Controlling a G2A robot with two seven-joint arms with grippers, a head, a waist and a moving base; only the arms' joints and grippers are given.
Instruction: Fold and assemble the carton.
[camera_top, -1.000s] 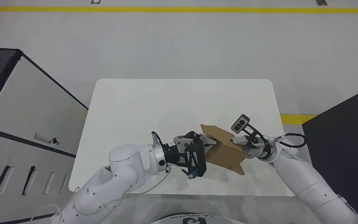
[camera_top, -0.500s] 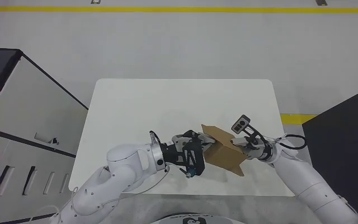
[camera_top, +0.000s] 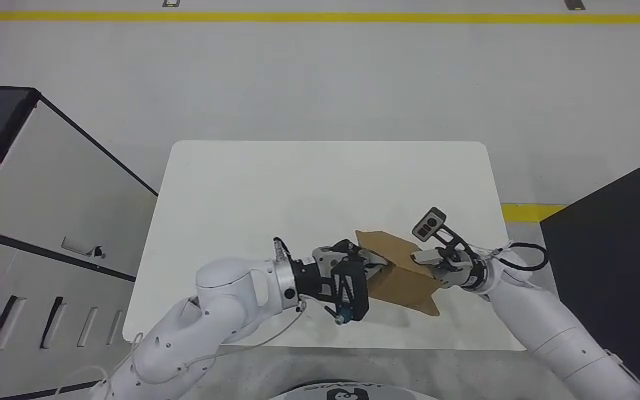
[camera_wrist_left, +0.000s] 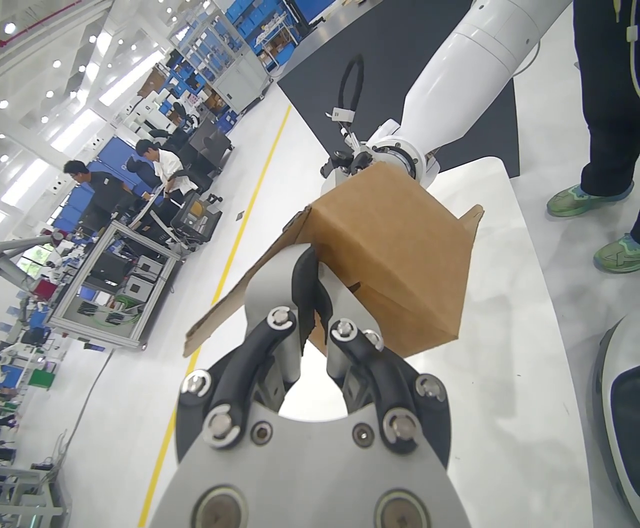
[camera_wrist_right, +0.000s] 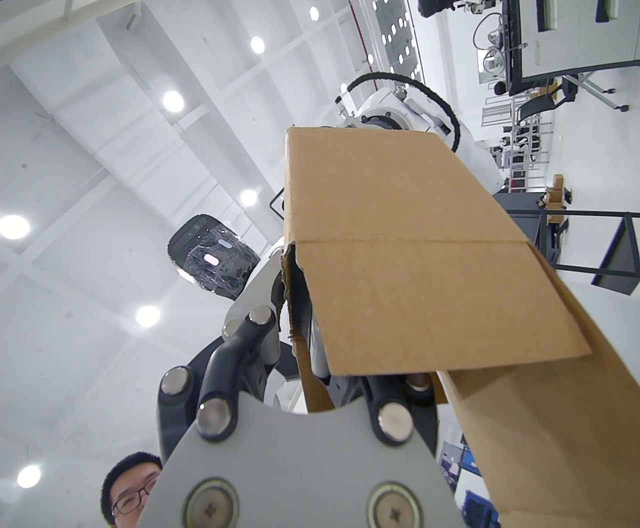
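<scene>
Top view: the brown cardboard carton (camera_top: 400, 278) sat at about four o'clock from the middle of the white table (camera_top: 250, 200), held between both arms. The left gripper (camera_top: 370, 270), at the carton's nine o'clock, was clamped on a flap edge. The right gripper (camera_top: 431, 268), at three o'clock, pinched a side wall. Flaps stuck out unfolded, and the carton's inside was hidden.

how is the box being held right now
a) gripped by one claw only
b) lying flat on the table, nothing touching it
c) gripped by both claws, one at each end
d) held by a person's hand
C: the left claw pinches an edge at one end of the box, and the right claw is clamped on a panel at the other end.
</scene>
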